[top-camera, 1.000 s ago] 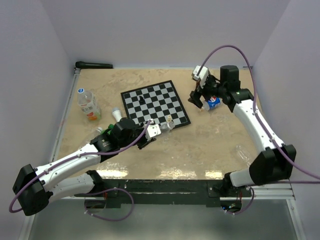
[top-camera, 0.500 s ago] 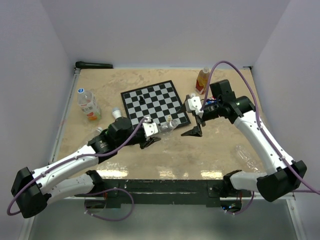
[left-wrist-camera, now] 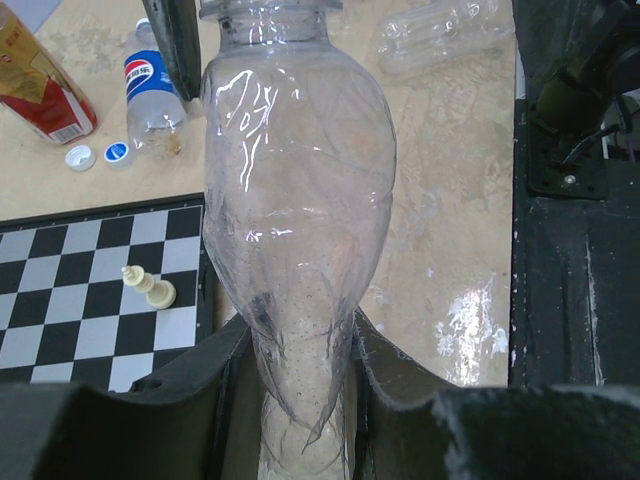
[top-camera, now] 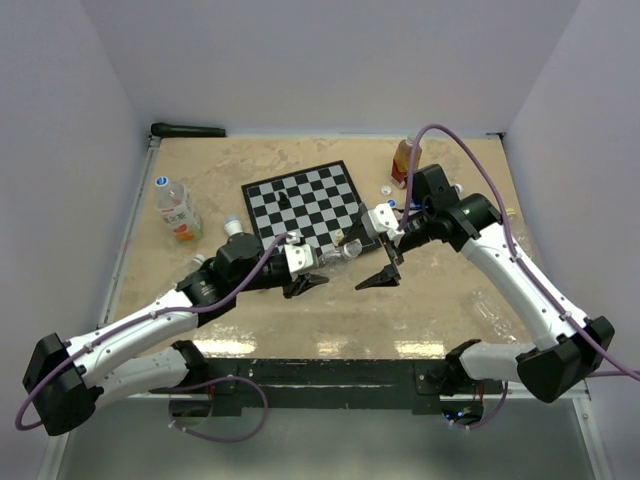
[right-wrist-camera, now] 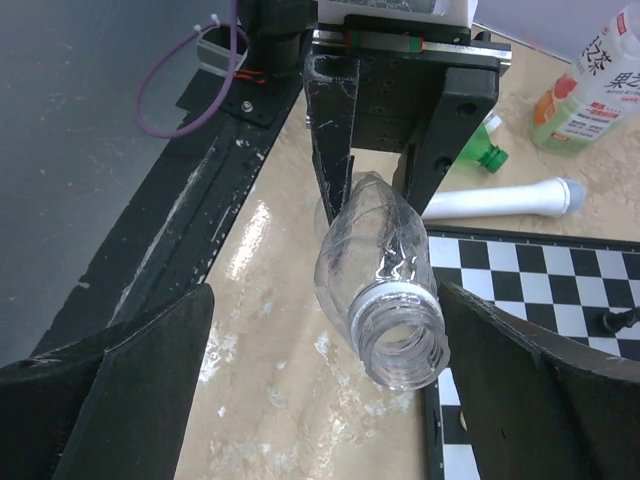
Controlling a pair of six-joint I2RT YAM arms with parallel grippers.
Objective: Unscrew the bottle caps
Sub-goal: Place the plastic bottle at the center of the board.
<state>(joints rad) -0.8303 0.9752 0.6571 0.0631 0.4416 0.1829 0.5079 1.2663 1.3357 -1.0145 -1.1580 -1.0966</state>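
The left gripper (left-wrist-camera: 300,345) is clamped on the lower body of a clear bottle (left-wrist-camera: 300,200), with one finger (left-wrist-camera: 200,385) pressed to each side. It holds the bottle just off the near right corner of the chessboard (top-camera: 310,205), and the bottle's bare threaded mouth (right-wrist-camera: 403,340) points toward the other arm. The right gripper (top-camera: 385,265) faces that mouth with its jaws spread wide apart and touches nothing; it is also just off the board's near right corner. A white cap (left-wrist-camera: 78,156) and a blue cap (left-wrist-camera: 117,152) lie side by side on the table (top-camera: 440,300) just off the middle of the chessboard's right edge. Both are beside a Pepsi bottle (left-wrist-camera: 150,95) and near a red-labelled bottle (left-wrist-camera: 40,90). A cream chess piece (left-wrist-camera: 148,285) sits on a square at the board's near edge. Off the board's near left corner lie a white tube (right-wrist-camera: 495,200) and a green cap (right-wrist-camera: 488,157). Whether that cap is screwed onto anything cannot be told.
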